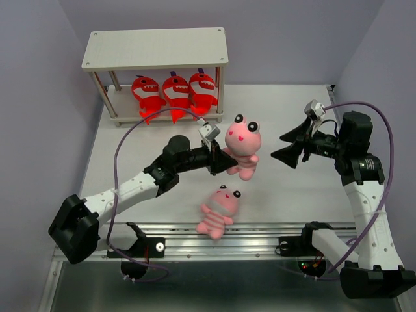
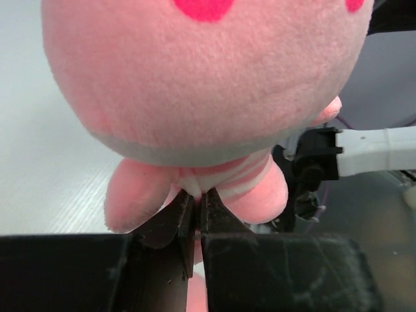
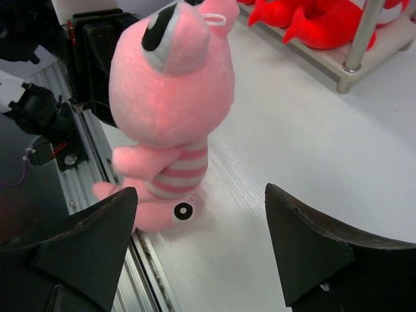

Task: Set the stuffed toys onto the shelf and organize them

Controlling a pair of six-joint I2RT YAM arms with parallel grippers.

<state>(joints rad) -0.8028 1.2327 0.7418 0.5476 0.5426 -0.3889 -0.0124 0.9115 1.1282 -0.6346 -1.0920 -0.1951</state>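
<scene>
The left gripper [image 1: 221, 161] pinched a pink toy [image 1: 244, 138] by its striped belly, holding it aloft, likely bound for the shelf [image 1: 156, 49]; the right gripper [image 1: 277, 147] gaped empty beside it.

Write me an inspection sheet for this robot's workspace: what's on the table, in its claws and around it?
Surface: white table, no spills seen.
Job's things: two-tier pale board shelf at far left; three red plush sharks side by side on its lower tier; pink striped-belly plush toy lifted mid-table; second pink plush toy lying near the table's front edge.
Clutter: nothing seen.
Grippers: left gripper shut on the lifted toy's striped body; right gripper open, empty, facing that toy.
Cables: purple cable loops over the left arm, another over the right.
Surroundings: lilac walls on three sides; metal rail along the near edge.
</scene>
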